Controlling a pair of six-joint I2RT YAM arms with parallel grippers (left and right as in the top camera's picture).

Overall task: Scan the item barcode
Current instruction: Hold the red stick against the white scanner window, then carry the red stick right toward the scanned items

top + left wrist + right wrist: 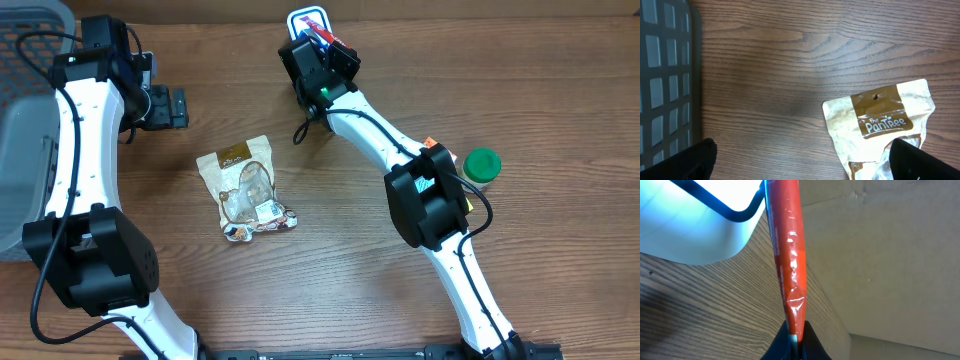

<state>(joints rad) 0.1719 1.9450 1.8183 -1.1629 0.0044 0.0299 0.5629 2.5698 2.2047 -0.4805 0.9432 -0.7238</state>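
Overhead and wrist views, left to right. At the far left edge stands a grey mesh basket (pixel 25 150). Just right of it the left gripper (pixel 180 107) hangs over the wooden table (pixel 350 280), its fingers spread wide apart with nothing between them. Nearer and to the right a tan snack pouch (pixel 245 185) marked "The PanTree" lies flat, apart from both arms. At far centre the right gripper (pixel 322 45) is clamped on a thin red packet (pixel 790 255), which it holds edge-on over the lit white scanner (pixel 700 225) beside the cardboard wall (pixel 890 255). At right, a green-capped jar (pixel 481 166) stands just beside the right arm.
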